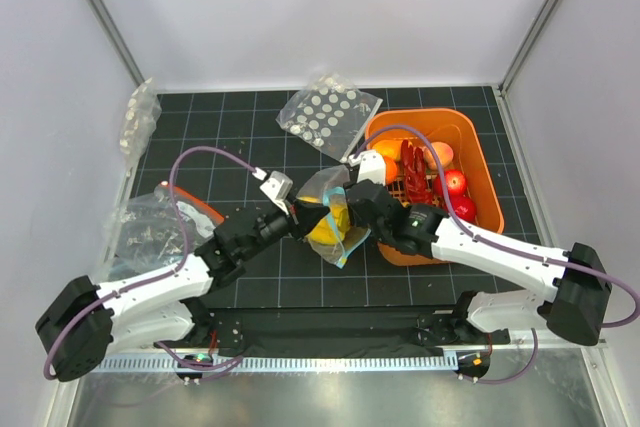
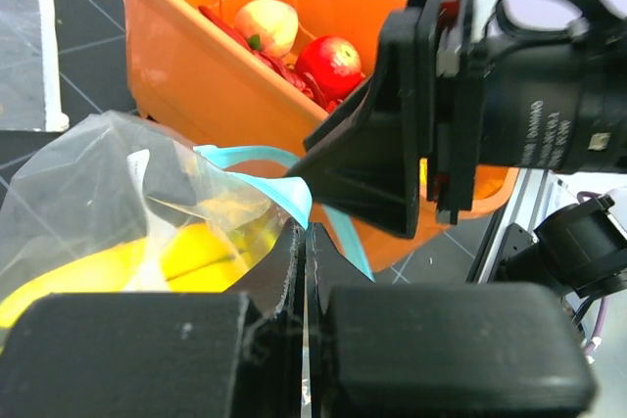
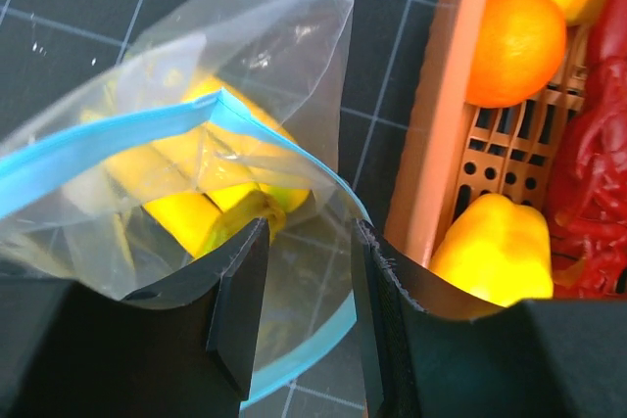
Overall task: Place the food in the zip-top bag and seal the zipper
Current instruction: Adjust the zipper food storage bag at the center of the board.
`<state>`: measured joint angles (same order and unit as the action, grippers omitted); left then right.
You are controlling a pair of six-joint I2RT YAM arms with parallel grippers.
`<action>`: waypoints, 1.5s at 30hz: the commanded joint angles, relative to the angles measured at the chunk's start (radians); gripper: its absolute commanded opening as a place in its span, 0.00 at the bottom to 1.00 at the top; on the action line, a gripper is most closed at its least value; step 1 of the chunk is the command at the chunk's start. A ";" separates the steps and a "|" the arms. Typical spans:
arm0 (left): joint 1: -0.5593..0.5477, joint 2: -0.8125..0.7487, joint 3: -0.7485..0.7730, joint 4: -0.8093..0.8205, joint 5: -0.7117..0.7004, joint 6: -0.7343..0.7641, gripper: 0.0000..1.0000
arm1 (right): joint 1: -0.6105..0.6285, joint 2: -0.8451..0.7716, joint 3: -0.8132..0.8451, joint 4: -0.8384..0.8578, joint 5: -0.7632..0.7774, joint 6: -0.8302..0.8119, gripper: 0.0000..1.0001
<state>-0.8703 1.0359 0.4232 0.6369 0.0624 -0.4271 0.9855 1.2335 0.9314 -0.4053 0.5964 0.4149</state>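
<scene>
Zip-top bag (image 3: pixel 265 46): limp, slippery film, weighted by 1 banana bunch (image 3: pixel 186 212); the stiffer zipper (image 3: pixel 98 149) looks the best hold. Left gripper (image 2: pixel 303 247) clenched on the film; right gripper (image 3: pixel 309 242) jaws apart.

Under my left gripper (image 1: pixel 302 214) and right gripper (image 1: pixel 348 205) I see a black mat (image 1: pixel 240 122) ruled with a thin pale grid. Beyond them and out to either side, plain white walls (image 1: pixel 320 7) close the cell, with grey metal posts (image 1: pixel 100 17) at the far corners. Behind the grippers runs a brushed metal ledge (image 1: pixel 330 402). The light is even and soft.
</scene>
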 commanded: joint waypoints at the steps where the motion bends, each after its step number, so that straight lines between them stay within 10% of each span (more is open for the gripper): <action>1: -0.001 -0.068 -0.001 0.041 -0.029 0.037 0.00 | 0.002 -0.006 0.034 0.002 -0.058 -0.041 0.46; 10: -0.001 -0.250 -0.041 0.003 -0.019 0.073 0.00 | 0.002 -0.019 0.006 0.057 -0.087 -0.028 0.68; 31: -0.001 -0.353 -0.073 -0.006 -0.052 0.143 0.01 | -0.089 0.014 -0.031 0.154 -0.493 0.100 0.64; 37: -0.001 -0.372 -0.078 -0.006 -0.053 0.157 0.00 | -0.126 0.041 -0.028 0.161 -0.629 0.113 0.42; 40: -0.001 -0.364 -0.071 -0.026 -0.085 0.148 0.00 | -0.127 0.069 0.006 0.114 -0.615 0.082 0.01; 45: -0.001 -0.335 0.034 -0.252 -0.232 0.062 0.00 | -0.127 -0.037 0.033 0.022 -0.408 0.039 0.01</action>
<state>-0.8703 0.6910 0.3641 0.5106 -0.0437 -0.3164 0.8589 1.2884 0.8948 -0.3290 0.0643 0.4908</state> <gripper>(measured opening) 0.009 0.039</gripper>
